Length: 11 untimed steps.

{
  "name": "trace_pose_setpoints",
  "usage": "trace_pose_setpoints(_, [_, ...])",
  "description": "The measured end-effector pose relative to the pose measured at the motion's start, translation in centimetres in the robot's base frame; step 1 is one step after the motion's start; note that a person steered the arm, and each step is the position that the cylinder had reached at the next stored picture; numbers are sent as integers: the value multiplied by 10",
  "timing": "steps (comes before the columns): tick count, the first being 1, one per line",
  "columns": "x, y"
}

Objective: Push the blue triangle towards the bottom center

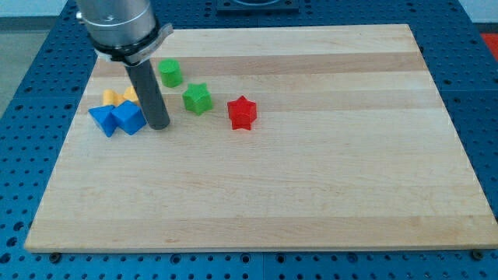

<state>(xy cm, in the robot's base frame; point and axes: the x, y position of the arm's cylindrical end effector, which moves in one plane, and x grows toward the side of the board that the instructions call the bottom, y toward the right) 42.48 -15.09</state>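
The lower half of the wooden board (257,210) holds no blocks, so the bottom-center target has nothing near it. Further up, in the upper left of the frame, sits a cluster of 2 blue blocks touching each other: the blue triangle (102,119) at the far left and a blue block (129,117), shape hard to make out, just to its right. My tip (159,125) stands just beside that second blue block on its right side, apparently touching it or nearly so; it is a bare rod, so it grips nothing and can only shove. Right of the tip lie a green star (198,98) and, further right, a red star (242,113). Behind the blue pair are 2 yellow blocks (110,97), partly hidden. Furthest back is a green block (170,72). I judge the task barely begun: the triangle is well apart from the bottom center, and the tip is on the wrong side for a downward-right push.
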Motion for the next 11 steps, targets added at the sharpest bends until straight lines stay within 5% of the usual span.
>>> trace_pose_setpoints(2, [-33,29])
trace_pose_setpoints(4, [60,-14])
trace_pose_setpoints(5, [80,-135])
trace_pose_setpoints(6, [75,-153])
trace_pose_setpoints(7, [37,-154])
trace_pose_setpoints(8, [-48,-154])
trace_pose_setpoints(9, [-58,-143])
trace_pose_setpoints(10, [13,-95])
trace_pose_setpoints(11, [31,-76])
